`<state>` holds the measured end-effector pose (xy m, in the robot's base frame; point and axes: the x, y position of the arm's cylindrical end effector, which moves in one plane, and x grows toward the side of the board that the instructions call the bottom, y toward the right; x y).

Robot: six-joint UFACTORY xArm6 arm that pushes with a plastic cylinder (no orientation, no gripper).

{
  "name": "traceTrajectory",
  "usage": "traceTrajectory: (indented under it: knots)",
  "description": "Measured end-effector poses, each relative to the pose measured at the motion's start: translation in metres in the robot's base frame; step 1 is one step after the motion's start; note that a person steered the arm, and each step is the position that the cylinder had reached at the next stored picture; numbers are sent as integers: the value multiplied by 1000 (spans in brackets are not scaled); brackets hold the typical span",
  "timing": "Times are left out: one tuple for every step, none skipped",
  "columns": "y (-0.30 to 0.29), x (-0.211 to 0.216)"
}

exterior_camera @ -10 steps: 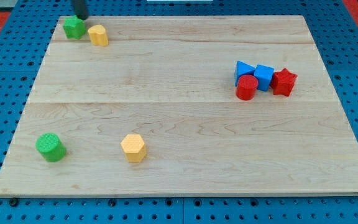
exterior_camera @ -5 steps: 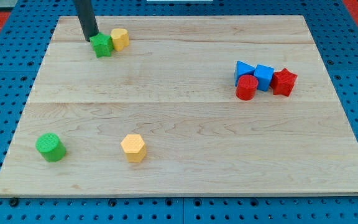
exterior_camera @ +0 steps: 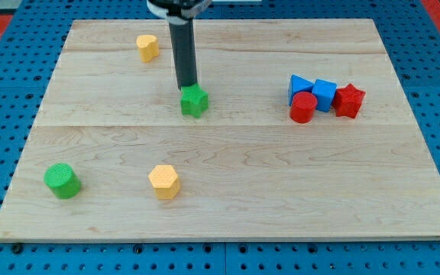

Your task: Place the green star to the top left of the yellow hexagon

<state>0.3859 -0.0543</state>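
Note:
The green star [exterior_camera: 195, 101] lies near the middle of the wooden board [exterior_camera: 228, 198], a little toward the view's top. My tip [exterior_camera: 187, 86] touches its upper-left side. The yellow hexagon [exterior_camera: 163, 182] lies toward the view's bottom left, well below and slightly left of the star.
A second yellow block [exterior_camera: 147, 47] sits near the view's top left. A green cylinder [exterior_camera: 62, 181] lies at the bottom left. At the right, a blue triangle [exterior_camera: 299, 84], a blue cube [exterior_camera: 325, 93], a red cylinder [exterior_camera: 303, 108] and a red star [exterior_camera: 349, 100] cluster together.
My tip has pushed the green star down and right, from the top left beside the small yellow block to the board's middle. The small yellow block shifted right, then stayed behind.

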Motion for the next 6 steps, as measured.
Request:
traceTrajectory:
  knots:
    - [0, 52]
    - [7, 61]
    - [49, 72]
    - [97, 89]
    - [106, 104]
    - [60, 109]
